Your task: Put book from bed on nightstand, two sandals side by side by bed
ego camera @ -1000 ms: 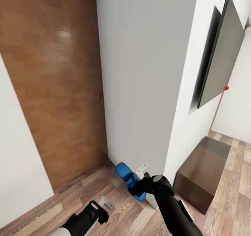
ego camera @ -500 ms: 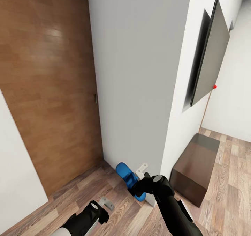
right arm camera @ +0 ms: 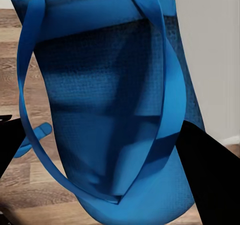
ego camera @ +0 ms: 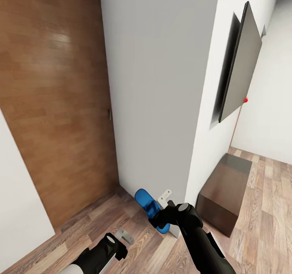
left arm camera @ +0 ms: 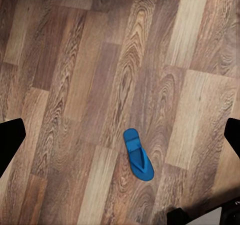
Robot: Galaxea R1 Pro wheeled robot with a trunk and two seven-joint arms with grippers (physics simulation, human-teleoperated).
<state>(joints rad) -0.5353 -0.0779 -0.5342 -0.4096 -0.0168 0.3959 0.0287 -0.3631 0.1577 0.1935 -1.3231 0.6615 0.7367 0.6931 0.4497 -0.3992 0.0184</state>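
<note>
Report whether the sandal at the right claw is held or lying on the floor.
Held. The sandal sits off the floor in the right claw; the right wrist view shows its sole between the claw's fingers.

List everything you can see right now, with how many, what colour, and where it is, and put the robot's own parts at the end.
sandals: 2, bright blue; one held in the right tool near the wall corner, one lying flat on the floor under the left wrist camera
door: 1, brown wood, left of the white wall
wall panel: 1, dark grey, mounted on the right wall
low cabinet: 1, dark brown, on the floor against the right wall
floor: wood planks, brown
left tool: 1, black fingers, open, empty
right tool: 1, black arm, shut on a sandal
</note>
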